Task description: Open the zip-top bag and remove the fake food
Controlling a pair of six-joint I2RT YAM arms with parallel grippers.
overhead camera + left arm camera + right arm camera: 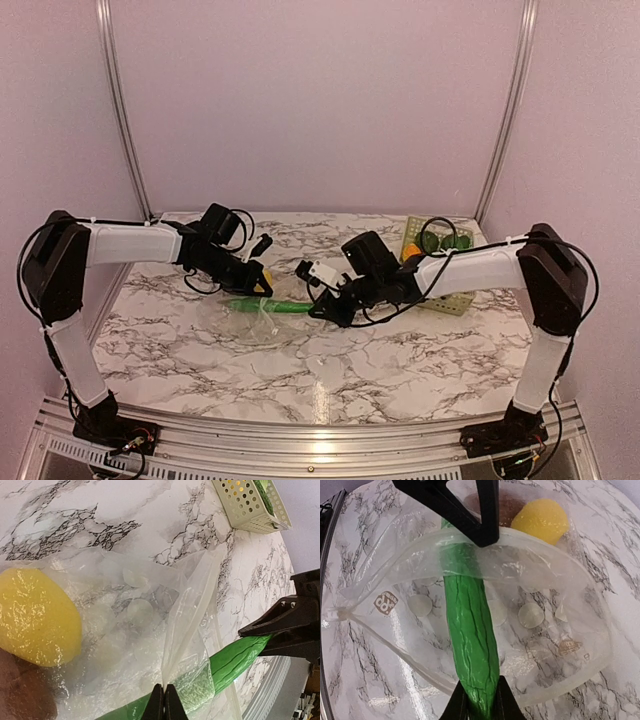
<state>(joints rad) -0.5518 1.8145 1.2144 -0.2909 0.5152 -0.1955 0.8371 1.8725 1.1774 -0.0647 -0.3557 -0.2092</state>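
Note:
The clear zip-top bag [560, 645] lies on the marble table with its mouth open toward my right arm. My left gripper [164, 687] is shut on the bag's upper lip and holds it lifted; from above it [262, 288] sits over the bag [250, 322]. My right gripper [481, 686] is shut on the end of a long green vegetable [470, 620], which lies half inside the bag and half out of the mouth [272, 305]. A yellow round piece [540, 520] and a brown piece [506, 506] of fake food rest deep inside the bag. The right gripper's fingers [280, 625] show at the vegetable's end [235, 662].
A pale green slotted basket [447, 298] stands at the back right holding green and orange pieces [432, 242]; it also shows in the left wrist view as the basket [250, 510]. Purple walls and metal posts enclose the table.

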